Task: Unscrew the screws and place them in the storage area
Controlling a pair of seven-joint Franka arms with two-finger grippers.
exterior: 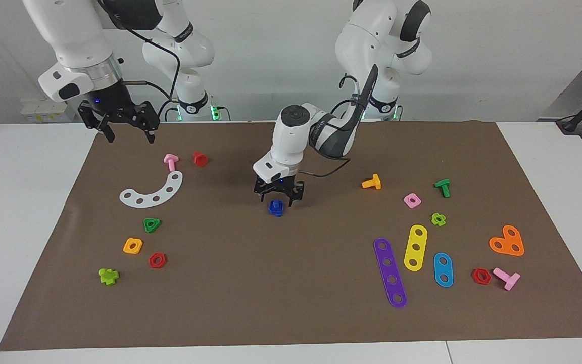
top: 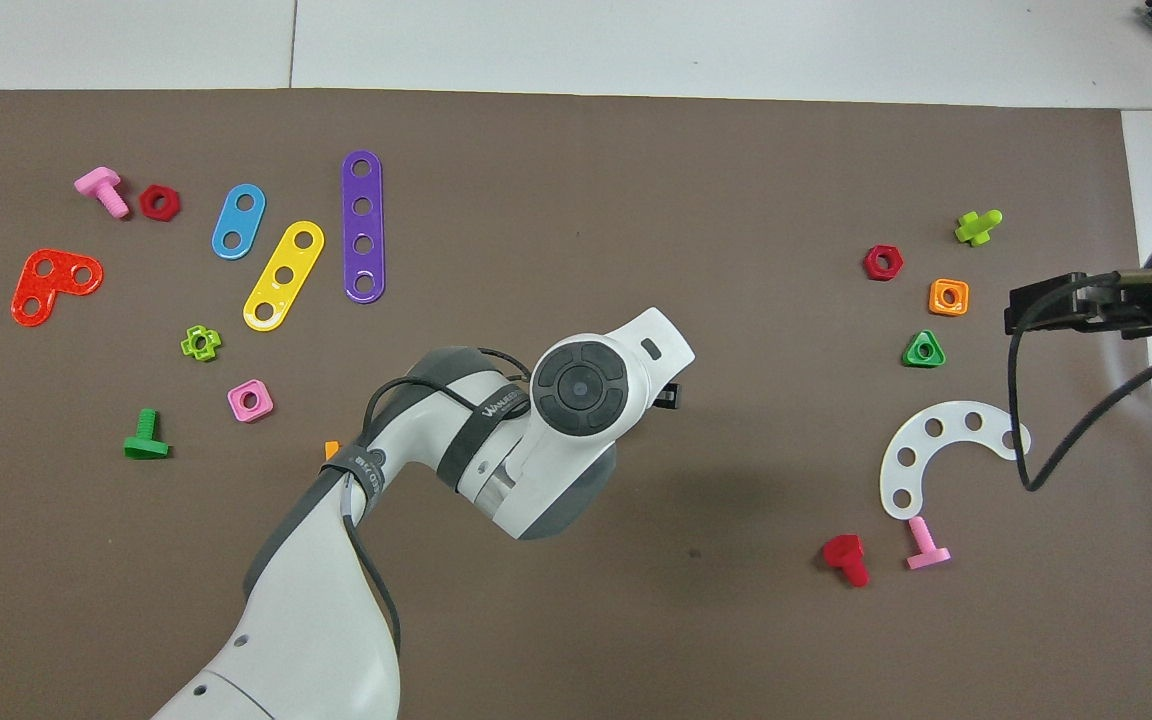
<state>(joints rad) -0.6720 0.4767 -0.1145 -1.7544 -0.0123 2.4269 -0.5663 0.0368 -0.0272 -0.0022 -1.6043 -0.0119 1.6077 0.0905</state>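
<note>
A small blue screw piece point(exterior: 276, 208) lies on the brown paper mat point(exterior: 291, 293) near its middle; I cannot tell whether a blue nut is on it. My left gripper point(exterior: 277, 198) hangs just over it, fingers open and straddling it from above, not closed on it. In the overhead view the left arm hides the blue piece. My right gripper point(exterior: 129, 135) waits open and empty, raised over the mat's edge at the right arm's end; it also shows in the overhead view point(top: 1021, 305). The storage area is unmarked mat with coloured parts scattered at both ends.
At the right arm's end lie a white curved strip point(exterior: 152, 192), a pink screw point(exterior: 171, 162), a red screw point(exterior: 200, 158) and several nuts. At the left arm's end lie an orange screw point(exterior: 372, 182), a green screw point(exterior: 442, 187), a purple strip point(exterior: 390, 273) and other strips.
</note>
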